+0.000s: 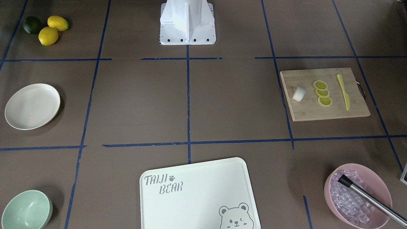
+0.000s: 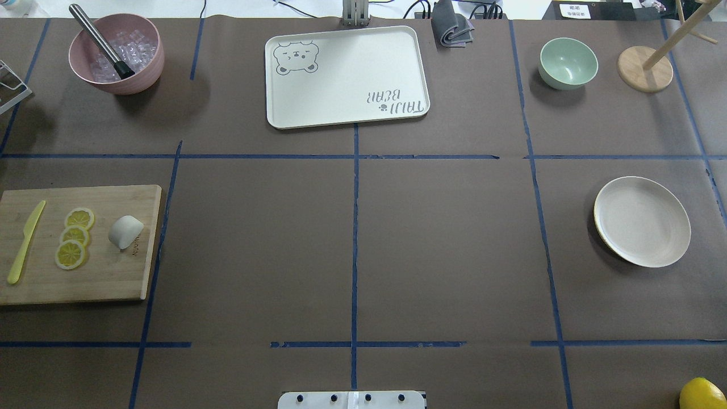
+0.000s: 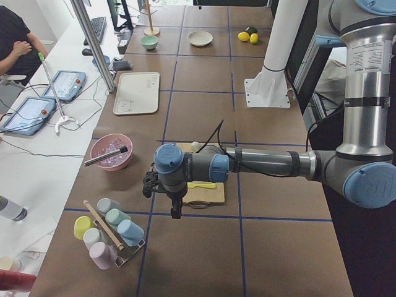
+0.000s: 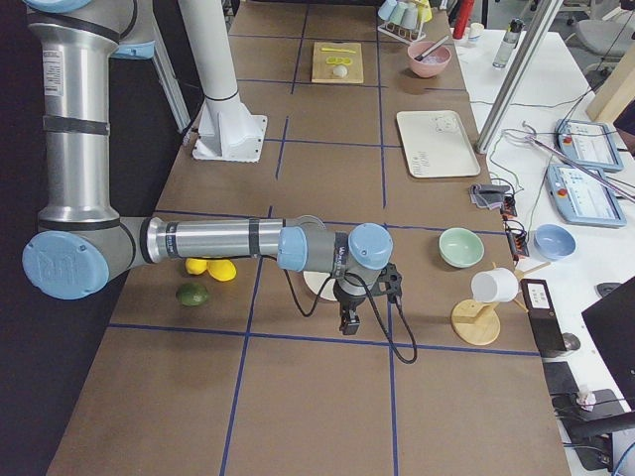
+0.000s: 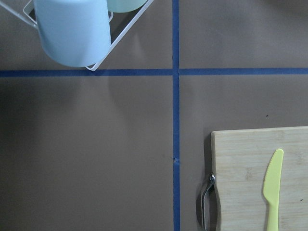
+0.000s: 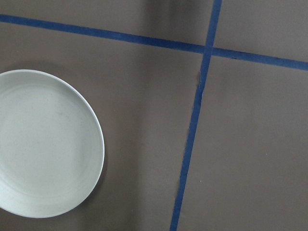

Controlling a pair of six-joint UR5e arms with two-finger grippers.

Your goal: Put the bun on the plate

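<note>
Left gripper [image 3: 176,211] hangs just off the cutting board's [image 2: 108,278] outer end, and I cannot tell whether its fingers are spread or closed. On the board lies the bun [image 2: 126,232], just beside the lemon slices [image 2: 74,236]. Well apart from the board sits the plate [image 2: 642,221], right gripper [image 4: 347,322] hanging near it, grip equally unreadable.

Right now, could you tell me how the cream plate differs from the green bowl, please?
The plate is cream-white, the bowl mint green. The plate is shallow and wide, the bowl deep and narrower. Both are round, empty and upright.
</note>
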